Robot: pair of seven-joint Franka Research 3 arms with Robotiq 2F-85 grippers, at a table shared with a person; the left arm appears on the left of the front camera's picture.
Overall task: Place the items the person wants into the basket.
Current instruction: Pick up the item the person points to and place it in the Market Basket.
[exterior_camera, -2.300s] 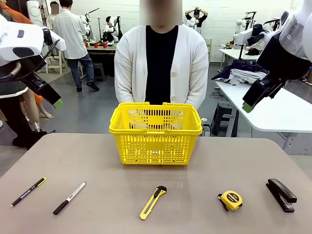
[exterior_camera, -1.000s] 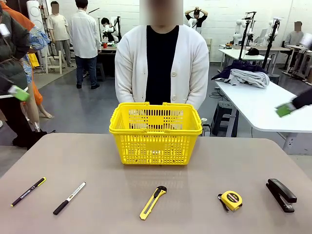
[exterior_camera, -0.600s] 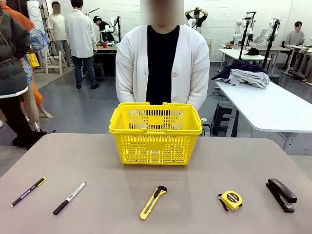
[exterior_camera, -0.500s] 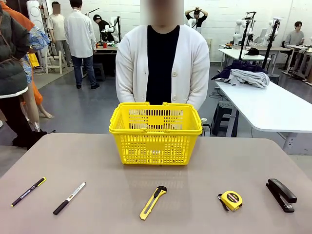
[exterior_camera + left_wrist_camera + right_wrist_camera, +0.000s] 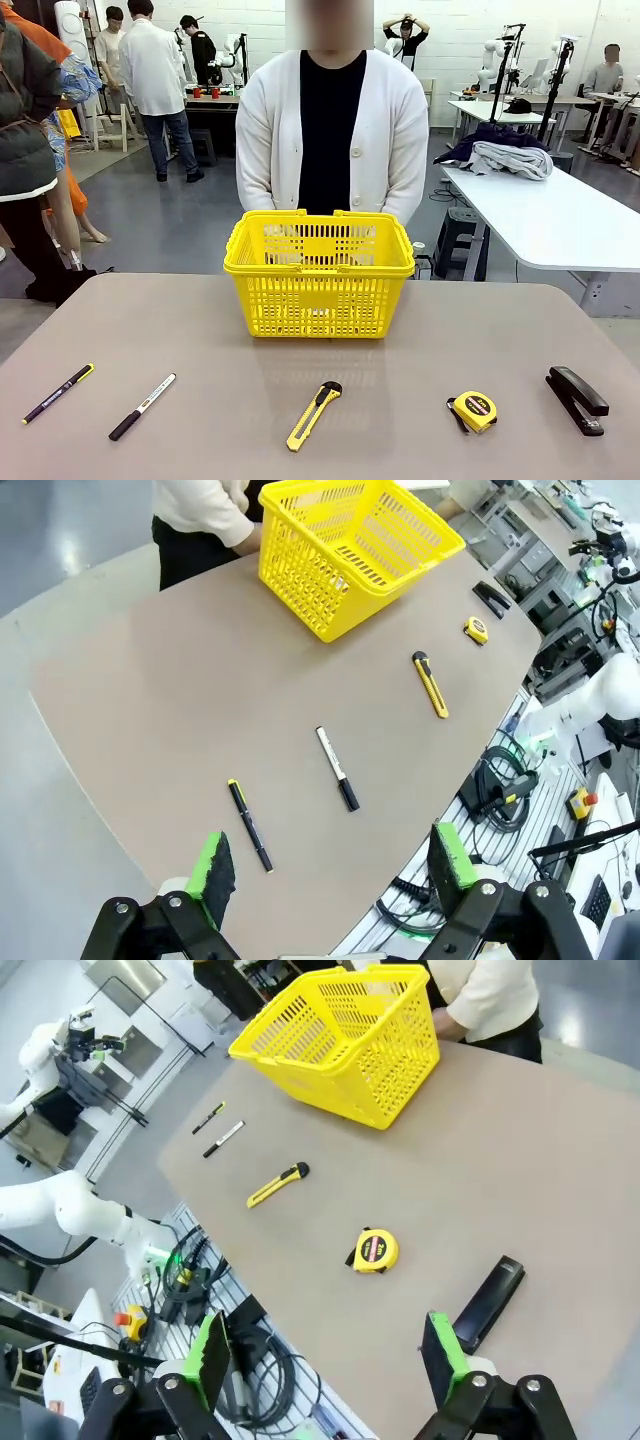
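Both arms hang high over the tabletop [image 5: 200, 320], the left gripper [image 5: 330, 861] and the right gripper [image 5: 326, 1355] each spread wide and empty. The person [image 5: 330, 130] stands behind the basket [image 5: 319, 290], arms down, pointing at nothing, so the sensible step is probably to wait for a clear sign before committing. The pen [image 5: 58, 393] lies at the near left just beside the marker [image 5: 142, 406] (an easy pair to confuse), so the left gripper should come straight down across the pen's barrel, well off its neighbour. The knife [image 5: 314, 415] lies in the near middle, and the tape measure [image 5: 474, 411] at the near right close to the stapler [image 5: 576, 399], which suits the right gripper. Compared with about two seconds ago, when both arms hung in the front view's upper corners, they have swung outward; the basket and all five tools lie where they were.
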